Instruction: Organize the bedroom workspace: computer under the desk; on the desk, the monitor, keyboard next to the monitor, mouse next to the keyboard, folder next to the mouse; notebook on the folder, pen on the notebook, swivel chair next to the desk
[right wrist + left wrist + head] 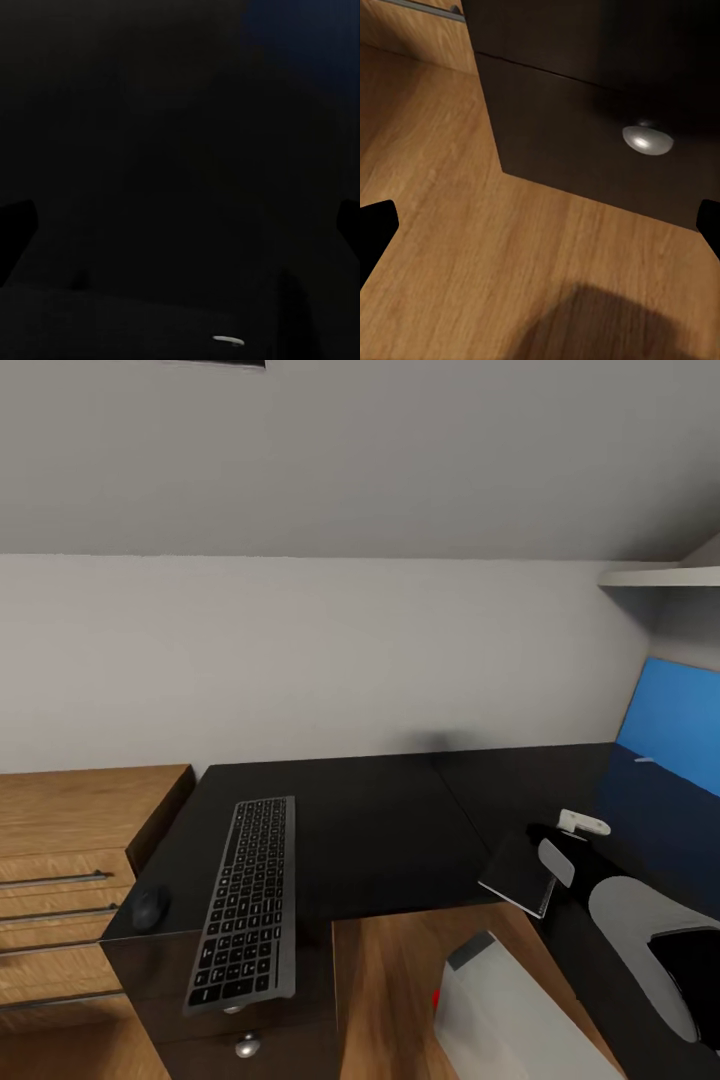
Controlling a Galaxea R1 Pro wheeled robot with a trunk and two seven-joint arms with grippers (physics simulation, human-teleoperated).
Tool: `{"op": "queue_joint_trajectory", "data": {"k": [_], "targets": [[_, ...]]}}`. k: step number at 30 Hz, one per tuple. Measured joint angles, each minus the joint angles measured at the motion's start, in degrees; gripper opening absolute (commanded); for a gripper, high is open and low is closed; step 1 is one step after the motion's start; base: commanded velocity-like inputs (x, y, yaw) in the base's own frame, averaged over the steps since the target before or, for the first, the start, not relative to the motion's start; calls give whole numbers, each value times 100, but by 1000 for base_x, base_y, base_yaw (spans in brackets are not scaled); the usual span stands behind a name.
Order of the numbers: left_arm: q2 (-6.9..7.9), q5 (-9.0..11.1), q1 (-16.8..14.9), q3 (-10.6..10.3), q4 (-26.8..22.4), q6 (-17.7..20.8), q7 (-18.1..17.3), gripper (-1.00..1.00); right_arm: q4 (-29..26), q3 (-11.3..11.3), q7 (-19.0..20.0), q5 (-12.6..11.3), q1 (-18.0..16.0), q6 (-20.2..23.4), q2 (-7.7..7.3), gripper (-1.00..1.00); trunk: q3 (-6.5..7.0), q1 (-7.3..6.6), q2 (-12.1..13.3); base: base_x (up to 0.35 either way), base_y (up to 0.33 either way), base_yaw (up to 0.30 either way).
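With both pincers released, the right pincer (pixel 575 840) above the thin dark notebook (pixel 520 880) on the glossy black surface (pixel 380 830) should settle squarely over its overhanging edge, while the slim silver-framed keyboard (pixel 247 900) and small black mouse (pixel 149 907) lie apart.
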Motion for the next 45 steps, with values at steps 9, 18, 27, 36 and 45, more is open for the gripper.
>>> {"op": "queue_joint_trajectory", "data": {"k": [9, 18, 27, 36, 45], "targets": [[0, -3, -2, 0, 55, 3, 0, 100, 0, 11, 0, 14, 2, 2, 5, 100, 0, 0, 0, 4, 0, 0], [0, -4, 0, 1, 106, 4, -8, 100, 0, 16, -1, 19, 1, 2, 7, 100, 0, -1, 0, 141, 0, 0], [0, 1, 2, 6, 158, 7, -9, 100, 0, 15, 0, 19, 0, 2, 7, 100, 0, 0, 0, 23, 0, 0], [0, 2, 1, 1, 169, 5, -9, 100, 1, 24, 1, 25, 0, 54, 12, 100, 0, 0, 0, 2, 0, 0], [0, -1, 2, 1, 169, 0, -9, 100, -25, 33, 9, 34, -1, 470, 20, 100, 0, 0, 0, 0, 0, 0]]}}
